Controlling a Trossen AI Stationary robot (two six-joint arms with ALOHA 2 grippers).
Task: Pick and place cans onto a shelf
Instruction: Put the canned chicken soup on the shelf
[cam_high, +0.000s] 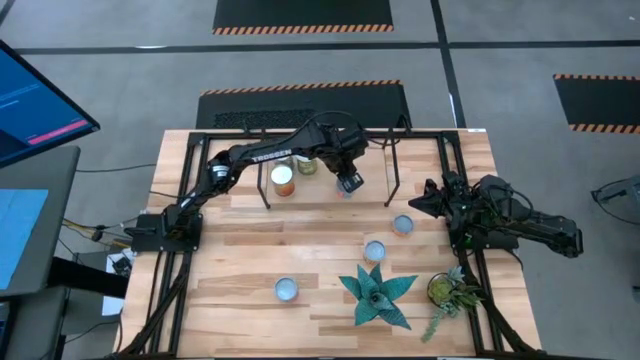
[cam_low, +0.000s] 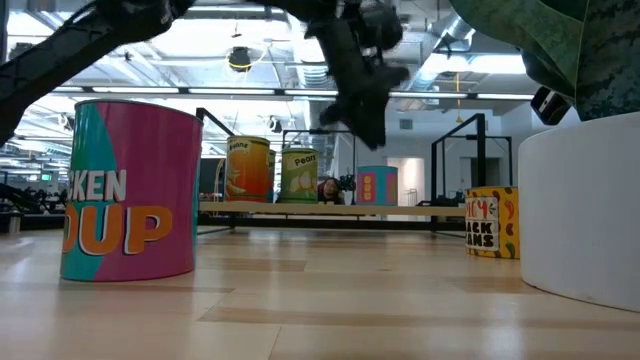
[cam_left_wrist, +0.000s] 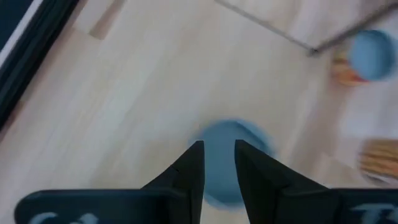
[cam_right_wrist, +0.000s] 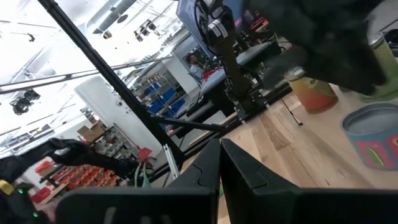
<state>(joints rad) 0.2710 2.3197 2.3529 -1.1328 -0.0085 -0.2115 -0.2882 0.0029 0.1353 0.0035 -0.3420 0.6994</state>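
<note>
Four cans stand upright on the shelf (cam_low: 420, 209): an orange one (cam_high: 283, 180) with another right behind it, a green one (cam_high: 306, 163) and a bluish one (cam_low: 377, 186). My left gripper (cam_high: 349, 184) hangs just above the bluish can (cam_left_wrist: 230, 134), slanting down, its fingers a little open and clear of the can's top. In the low view a gap shows between the left gripper (cam_low: 372, 135) and that can. Three more cans (cam_high: 403, 225) (cam_high: 374, 250) (cam_high: 286, 289) stand on the table. My right gripper (cam_high: 415, 203) waits shut at the table's right side.
Two potted plants (cam_high: 375, 295) (cam_high: 448, 292) stand near the table's front edge, right of centre. The shelf's thin black legs (cam_high: 390, 185) stand on the table next to the left gripper. The black table frame (cam_high: 452, 160) runs along the sides.
</note>
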